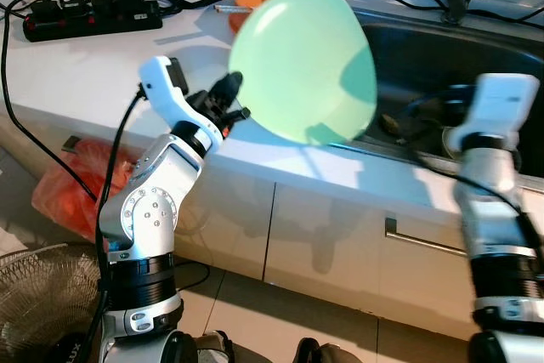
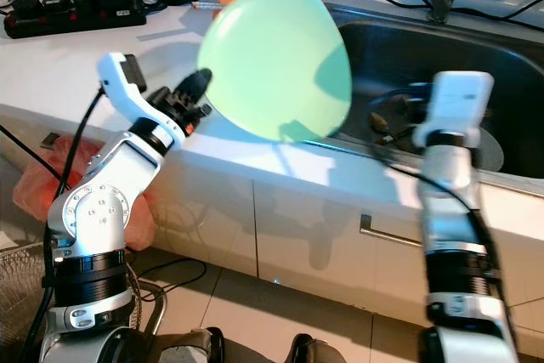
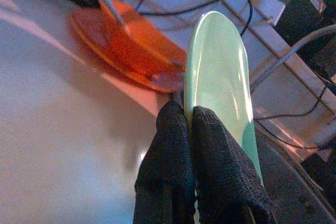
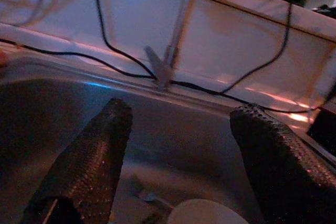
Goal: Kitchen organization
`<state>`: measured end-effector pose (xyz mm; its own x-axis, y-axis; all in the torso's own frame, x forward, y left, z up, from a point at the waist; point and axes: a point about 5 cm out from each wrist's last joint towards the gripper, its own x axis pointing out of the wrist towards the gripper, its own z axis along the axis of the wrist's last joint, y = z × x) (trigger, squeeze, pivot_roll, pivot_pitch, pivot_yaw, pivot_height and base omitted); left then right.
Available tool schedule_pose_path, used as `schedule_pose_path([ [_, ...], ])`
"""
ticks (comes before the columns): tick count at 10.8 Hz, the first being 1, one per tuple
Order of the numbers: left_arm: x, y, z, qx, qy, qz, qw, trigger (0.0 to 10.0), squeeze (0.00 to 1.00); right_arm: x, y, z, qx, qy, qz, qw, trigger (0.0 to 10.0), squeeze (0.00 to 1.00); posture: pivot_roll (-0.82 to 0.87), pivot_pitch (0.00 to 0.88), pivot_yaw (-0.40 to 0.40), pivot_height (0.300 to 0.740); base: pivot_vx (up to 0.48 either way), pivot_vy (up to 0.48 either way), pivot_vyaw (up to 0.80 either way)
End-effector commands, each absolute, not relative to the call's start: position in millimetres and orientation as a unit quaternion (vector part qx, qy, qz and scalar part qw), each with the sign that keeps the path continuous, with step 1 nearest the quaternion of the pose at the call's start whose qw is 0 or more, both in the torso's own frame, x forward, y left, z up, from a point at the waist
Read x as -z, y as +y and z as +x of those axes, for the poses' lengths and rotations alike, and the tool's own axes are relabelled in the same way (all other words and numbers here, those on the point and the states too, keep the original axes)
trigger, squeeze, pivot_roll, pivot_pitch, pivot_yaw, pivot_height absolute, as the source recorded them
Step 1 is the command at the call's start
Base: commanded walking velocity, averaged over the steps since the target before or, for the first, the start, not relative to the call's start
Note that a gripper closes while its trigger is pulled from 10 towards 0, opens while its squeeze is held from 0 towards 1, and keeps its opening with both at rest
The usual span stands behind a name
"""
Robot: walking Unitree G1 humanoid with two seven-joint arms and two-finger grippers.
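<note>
Pinching the near-left rim of the green plate (image 1: 303, 61) with the left gripper (image 1: 231, 101), fingers (image 3: 173, 145) clamped tight on the thin edge. Holding it tilted in the air above the white counter (image 1: 93, 65), just near of the orange plate (image 3: 126, 51) and left of the sink (image 1: 450, 57). Poising the right gripper (image 4: 178, 156) over the basin, fingers spread wide and empty. Probably best: keeping the pinch firm and moving slowly, since such an edge grip may slip.

No readable text, labels or numbers anywhere, possibly blurred letters at the frame's bottom-left corner
</note>
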<state>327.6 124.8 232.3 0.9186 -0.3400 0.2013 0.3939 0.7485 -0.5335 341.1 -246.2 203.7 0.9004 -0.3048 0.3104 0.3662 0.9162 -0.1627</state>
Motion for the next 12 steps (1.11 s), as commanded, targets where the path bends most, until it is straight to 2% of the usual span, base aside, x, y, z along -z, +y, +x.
schedule_pose_path([
  [1, -242.0, 120.6, 326.5, 0.207, -0.078, -0.285, 0.933, 10.0, 0.00, -209.2, -253.9, 340.6, 0.186, -0.147, -0.104, 0.966, 10.0, 0.00, 0.16, 0.141, -0.022, 0.740, 0.000, 0.000, 0.00],
  [4, -252.7, 104.7, 327.0, 0.227, -0.115, -0.299, 0.920, 10.0, 0.00, -210.3, -268.9, 335.5, 0.217, -0.144, -0.083, 0.962, 10.0, 0.00, 0.15, 0.136, -0.019, 0.740, 0.000, 0.000, 0.00],
  [7, -256.2, 89.4, 333.1, 0.236, -0.125, -0.336, 0.903, 10.0, 0.00, -202.5, -263.4, 337.0, 0.208, -0.126, -0.001, 0.970, 10.0, 0.00, 0.15, 0.134, -0.015, 0.740, 0.000, 0.000, 0.00],
  [10, -261.8, 84.9, 337.6, 0.239, -0.144, -0.357, 0.892, 10.0, 0.00, -193.2, -252.9, 340.7, 0.162, -0.102, 0.191, 0.963, 10.0, 0.00, 0.15, 0.136, -0.013, 0.740, 0.000, 0.000, 0.00],
  [12, -264.5, 81.3, 340.6, 0.242, -0.150, -0.359, 0.889, 10.0, 0.00, -194.5, -249.2, 341.0, 0.136, -0.105, 0.303, 0.937, 10.0, 0.00, 0.15, 0.137, -0.011, 0.740, 0.000, 0.000, 0.00],
])
